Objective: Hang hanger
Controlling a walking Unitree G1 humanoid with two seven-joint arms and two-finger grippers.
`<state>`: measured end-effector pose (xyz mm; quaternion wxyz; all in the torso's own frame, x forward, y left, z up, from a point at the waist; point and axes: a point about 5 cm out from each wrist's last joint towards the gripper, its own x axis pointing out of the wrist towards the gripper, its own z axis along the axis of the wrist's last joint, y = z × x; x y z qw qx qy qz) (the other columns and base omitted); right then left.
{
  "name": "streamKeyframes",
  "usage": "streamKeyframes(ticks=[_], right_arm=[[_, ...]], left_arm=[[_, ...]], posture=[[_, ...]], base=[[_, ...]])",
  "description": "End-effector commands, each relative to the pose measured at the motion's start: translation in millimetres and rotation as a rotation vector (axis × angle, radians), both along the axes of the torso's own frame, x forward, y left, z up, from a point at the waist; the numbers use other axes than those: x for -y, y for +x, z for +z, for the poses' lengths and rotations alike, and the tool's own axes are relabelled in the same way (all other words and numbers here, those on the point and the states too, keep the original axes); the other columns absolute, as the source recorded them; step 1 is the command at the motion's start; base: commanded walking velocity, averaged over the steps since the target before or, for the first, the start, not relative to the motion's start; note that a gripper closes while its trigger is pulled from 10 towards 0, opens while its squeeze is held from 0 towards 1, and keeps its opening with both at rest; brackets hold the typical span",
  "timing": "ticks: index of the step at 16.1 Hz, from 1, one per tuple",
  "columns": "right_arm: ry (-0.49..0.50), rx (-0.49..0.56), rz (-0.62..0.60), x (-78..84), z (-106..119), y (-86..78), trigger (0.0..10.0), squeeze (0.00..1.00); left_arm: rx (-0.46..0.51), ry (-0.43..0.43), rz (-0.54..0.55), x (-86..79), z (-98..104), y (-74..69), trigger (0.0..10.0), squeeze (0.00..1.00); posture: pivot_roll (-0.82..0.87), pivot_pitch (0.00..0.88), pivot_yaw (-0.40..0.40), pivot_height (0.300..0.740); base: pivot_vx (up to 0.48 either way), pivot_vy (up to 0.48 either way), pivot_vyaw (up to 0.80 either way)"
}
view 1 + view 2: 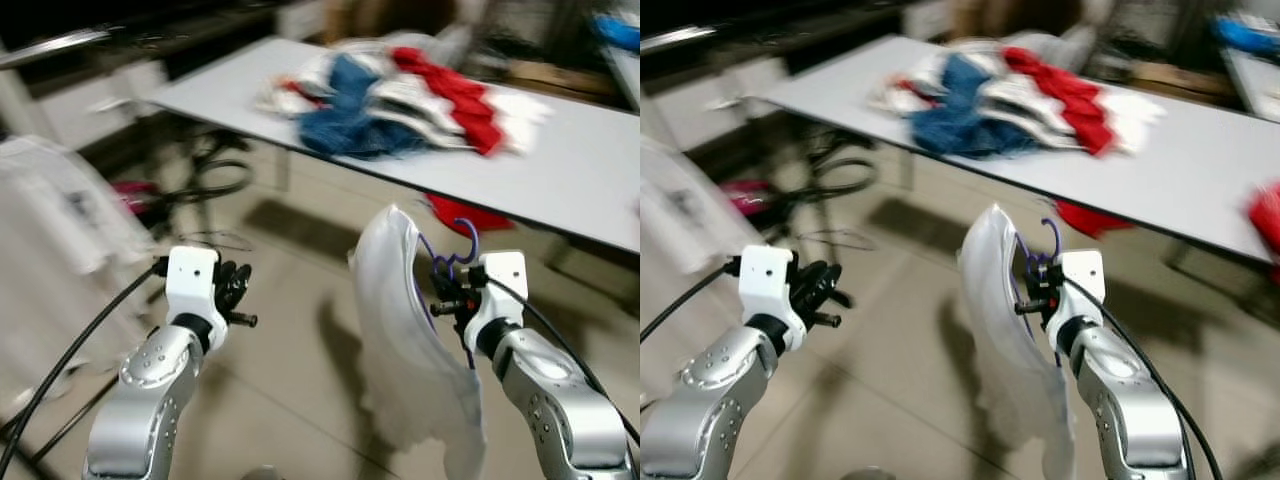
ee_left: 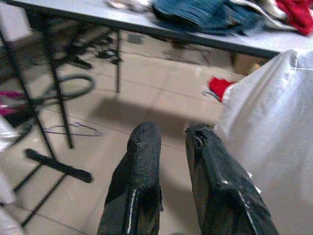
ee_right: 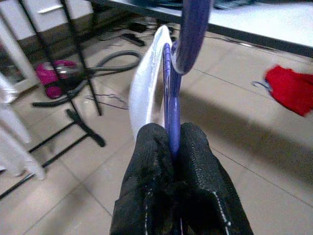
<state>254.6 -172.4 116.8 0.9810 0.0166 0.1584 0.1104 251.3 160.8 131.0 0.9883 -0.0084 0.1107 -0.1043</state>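
Note:
My right gripper (image 1: pixel 452 300) is shut on a purple hanger (image 3: pixel 172 88), pinching its wire just below the hook (image 1: pixel 462 238). A white garment (image 1: pixel 400 330) hangs on that hanger and drapes down to the left of the gripper. The left gripper (image 1: pixel 236 290) is held up at the same height further left, its fingers (image 2: pixel 142 166) a little apart with nothing between them. In the left wrist view the white garment (image 2: pixel 274 137) hangs close beside those fingers.
A long white table (image 1: pixel 580 180) with a pile of red, blue and white clothes (image 1: pixel 400 95) stands ahead. A red item (image 1: pixel 468 214) lies on the tiled floor under it. White clothes on a black rack (image 1: pixel 50 230) hang at the left; hose (image 1: pixel 215 180) and a loose hanger (image 2: pixel 73 129) lie on the floor.

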Motion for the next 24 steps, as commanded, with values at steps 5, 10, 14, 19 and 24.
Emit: streamKeyframes(ticks=[5,10,14,19,24], right_arm=[[0.026,0.054,0.009,-8.7,7,9.6,10.0,0.0],[0.028,0.063,-0.034,-1.8,6,9.3,10.0,0.0],[0.054,0.072,-0.103,1.2,4,7.4,10.0,0.0],[-0.03,0.1,-0.184,1.7,4,5.0,10.0,0.0],[0.14,0.157,-0.217,-0.7,11,3.7,10.0,0.0]], left_arm=[[0.026,0.036,0.004,-1.5,4,10.0,10.0,0.0],[0.026,0.055,-0.019,0.1,3,13.9,10.0,0.0],[0.033,0.078,-0.054,3.7,2,18.9,10.0,0.0],[0.078,0.064,-0.038,-1.1,8,27.2,10.0,0.0],[0.088,0.035,-0.024,-1.9,7,23.9,10.0,0.0]], posture=[[0.02,0.0,-0.042,0.74],[0.01,0.0,-0.012,0.74],[0.01,0.0,0.026,0.74],[0.01,0.0,0.064,0.74],[0.02,0.0,0.052,0.74]], base=[[0.0,-0.314,0.8],[0.0,-0.331,0.8],[0.0,-0.334,0.8],[0.0,0.0,0.32],[0.192,0.0,0.0]])
